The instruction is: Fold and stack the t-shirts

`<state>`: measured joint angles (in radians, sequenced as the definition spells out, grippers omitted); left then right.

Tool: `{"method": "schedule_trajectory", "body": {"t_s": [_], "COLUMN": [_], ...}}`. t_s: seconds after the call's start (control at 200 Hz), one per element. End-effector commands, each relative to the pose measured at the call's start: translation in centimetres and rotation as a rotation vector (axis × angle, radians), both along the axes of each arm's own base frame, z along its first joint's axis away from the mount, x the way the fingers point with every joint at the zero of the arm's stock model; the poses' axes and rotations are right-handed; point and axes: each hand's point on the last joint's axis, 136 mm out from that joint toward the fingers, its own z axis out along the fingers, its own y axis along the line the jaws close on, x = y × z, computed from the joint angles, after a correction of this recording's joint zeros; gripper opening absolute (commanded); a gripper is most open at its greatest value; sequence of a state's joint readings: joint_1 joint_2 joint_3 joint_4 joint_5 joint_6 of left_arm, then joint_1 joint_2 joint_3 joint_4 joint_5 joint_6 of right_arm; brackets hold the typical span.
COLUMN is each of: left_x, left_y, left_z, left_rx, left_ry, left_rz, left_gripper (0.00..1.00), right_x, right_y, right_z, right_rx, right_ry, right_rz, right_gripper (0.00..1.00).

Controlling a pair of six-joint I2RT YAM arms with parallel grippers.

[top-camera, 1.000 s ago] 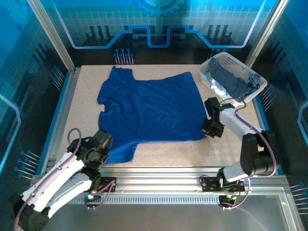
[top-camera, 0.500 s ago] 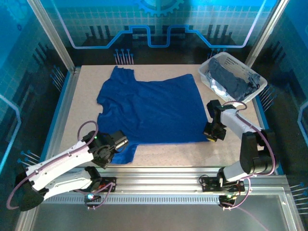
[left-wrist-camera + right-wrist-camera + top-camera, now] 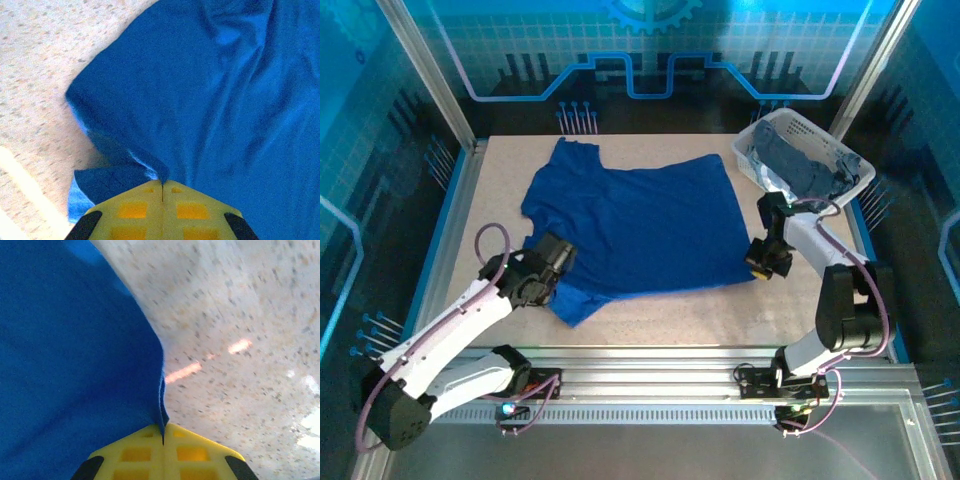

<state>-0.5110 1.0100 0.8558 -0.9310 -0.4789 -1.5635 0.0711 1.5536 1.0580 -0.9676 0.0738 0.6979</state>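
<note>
One speckled table (image 3: 650, 310) carries everything. One royal blue t-shirt (image 3: 640, 225) lies spread flat across its middle, long axis running 9 to 3 o'clock, hem at the 3 o'clock end and sleeves at the 9 o'clock end. One white lattice basket (image 3: 790, 125) sits at the table's 2 o'clock corner, holding bunched grey-blue t-shirts (image 3: 805, 170); their number cannot be told. Of the two grippers, the left gripper (image 3: 162, 186) is pinched tight on the blue shirt's 7 o'clock sleeve, and the right gripper (image 3: 163, 429) is clamped on its hem corner at 4 o'clock.
</note>
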Motion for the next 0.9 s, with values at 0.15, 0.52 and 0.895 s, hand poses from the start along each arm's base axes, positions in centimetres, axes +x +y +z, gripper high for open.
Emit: {"method": "schedule_trajectory", "body": {"t_s": [0.15, 0.52, 0.895], "left_x": [6.5, 9.7, 13.7], "left_y": [0.1, 3.2, 5.1], "left_z": [2.2, 4.0, 4.8], "left_rx": [-0.041, 0.013, 0.064], "left_ry": [-0.109, -0.131, -0.14], "left_rz": [-0.104, -0.058, -0.08], "left_gripper": [0.0, 0.0, 0.0], "right_x": [4.0, 9.0, 13.3], "right_y": [0.6, 0.2, 0.5], "right_z": [1.7, 2.7, 1.9], "right_rx": [0.037, 0.005, 0.007], "right_ry": [-0.027, -0.073, -0.091], "right_rz": [-0.003, -0.031, -0.029], "right_gripper": [0.0, 0.0, 0.0]}}
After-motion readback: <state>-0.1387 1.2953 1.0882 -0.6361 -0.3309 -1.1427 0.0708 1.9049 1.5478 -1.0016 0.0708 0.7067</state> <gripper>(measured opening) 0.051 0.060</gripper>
